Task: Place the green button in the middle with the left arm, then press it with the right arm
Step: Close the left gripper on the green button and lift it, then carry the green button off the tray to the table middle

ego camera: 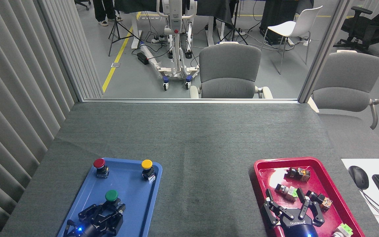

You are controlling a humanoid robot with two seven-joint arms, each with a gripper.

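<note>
Grey cloth (189, 138); left end effector (105, 210) clamps green button (111, 195) over blue tray (137, 197).

The only lettering that can be made out is the white brand mark on the black body of the right claw (290, 205), just below its fingers; it appears upside down from the head view and seems to read "ROBOTIQ". No other writing, number or sign is legible anywhere in view.
</note>
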